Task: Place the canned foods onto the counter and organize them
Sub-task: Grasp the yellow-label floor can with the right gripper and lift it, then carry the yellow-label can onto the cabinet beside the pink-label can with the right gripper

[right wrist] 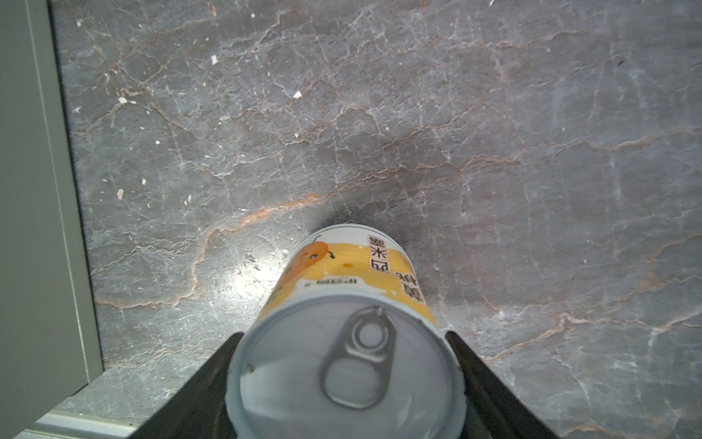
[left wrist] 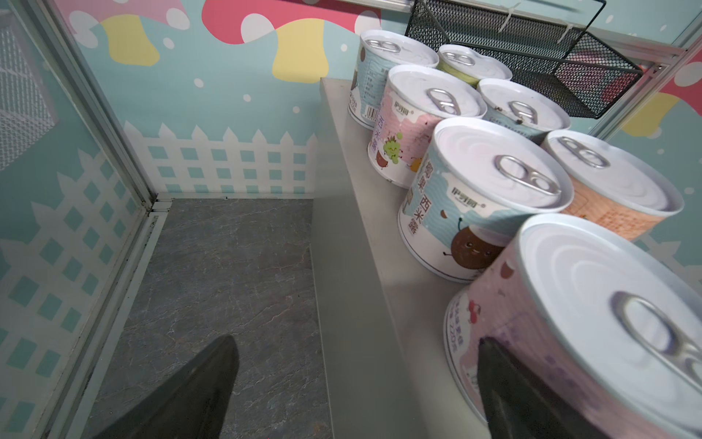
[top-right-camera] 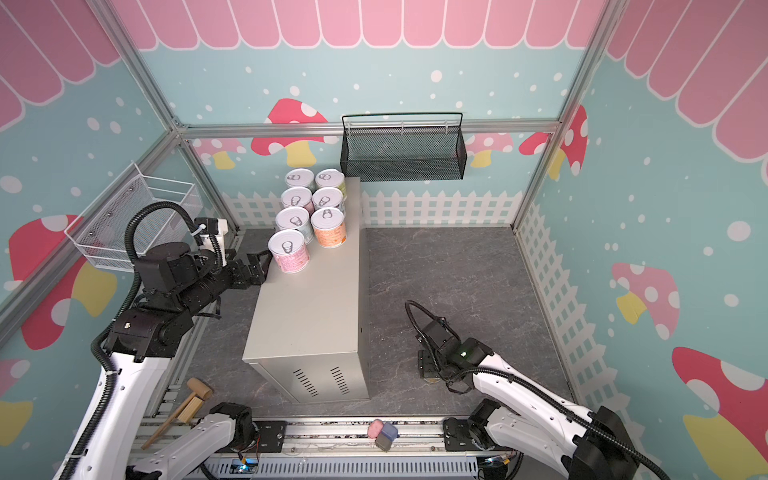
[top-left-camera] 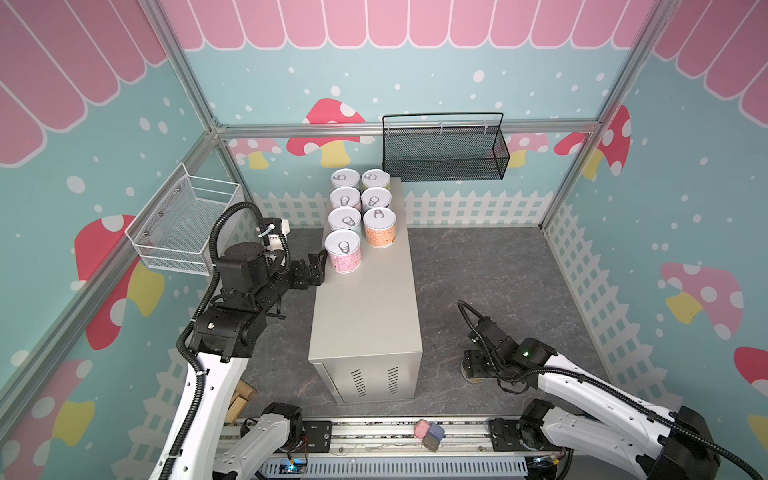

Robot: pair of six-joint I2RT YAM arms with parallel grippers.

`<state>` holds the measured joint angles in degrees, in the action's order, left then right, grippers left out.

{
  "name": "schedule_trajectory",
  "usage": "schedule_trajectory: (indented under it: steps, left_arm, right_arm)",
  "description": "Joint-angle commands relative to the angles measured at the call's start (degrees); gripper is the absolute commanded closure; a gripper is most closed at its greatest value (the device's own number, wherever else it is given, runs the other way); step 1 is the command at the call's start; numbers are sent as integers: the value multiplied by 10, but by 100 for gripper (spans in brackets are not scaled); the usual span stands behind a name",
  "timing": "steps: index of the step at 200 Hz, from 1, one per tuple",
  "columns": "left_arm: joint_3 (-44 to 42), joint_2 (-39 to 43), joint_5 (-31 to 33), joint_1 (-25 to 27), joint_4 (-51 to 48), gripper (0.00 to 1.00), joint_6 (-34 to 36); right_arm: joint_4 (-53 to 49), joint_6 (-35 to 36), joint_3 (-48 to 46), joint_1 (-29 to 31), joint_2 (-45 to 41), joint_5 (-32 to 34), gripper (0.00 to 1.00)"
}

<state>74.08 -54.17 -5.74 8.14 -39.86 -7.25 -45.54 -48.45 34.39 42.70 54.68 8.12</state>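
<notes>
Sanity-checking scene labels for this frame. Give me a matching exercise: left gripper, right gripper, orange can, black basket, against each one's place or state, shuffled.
Things:
1. left gripper
2. right gripper
3. orange can
4. black basket

Place or state:
A. hangs on the back wall
B. open, beside the near pink can
C. stands on the counter
D. shut on the yellow can on the floor

Pairs: 1-B, 2-D, 3-C, 4-A
</notes>
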Motion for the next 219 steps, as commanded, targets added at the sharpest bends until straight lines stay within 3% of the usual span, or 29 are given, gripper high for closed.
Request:
schedule_trajectory:
  steps: [1, 85, 113, 157, 219]
  left_arm:
    - [9, 1, -21, -6, 14, 1, 4]
    - [6, -5, -28, -12, 18, 1, 2]
    - [1, 4, -9, -16, 19, 1, 0]
    - [-9, 28, 61, -23, 4, 1, -8]
    - [-24, 86, 34, -23, -37, 1, -10]
  right_arm:
    - [14, 5, 27, -1, -11, 11, 32]
    - [15, 17, 39, -1, -18, 13, 33]
    - [13, 53, 81, -1, -15, 18, 36]
    - [-36, 164, 264, 0, 29, 7, 38]
    - [-146, 315, 590, 0, 151, -73, 38]
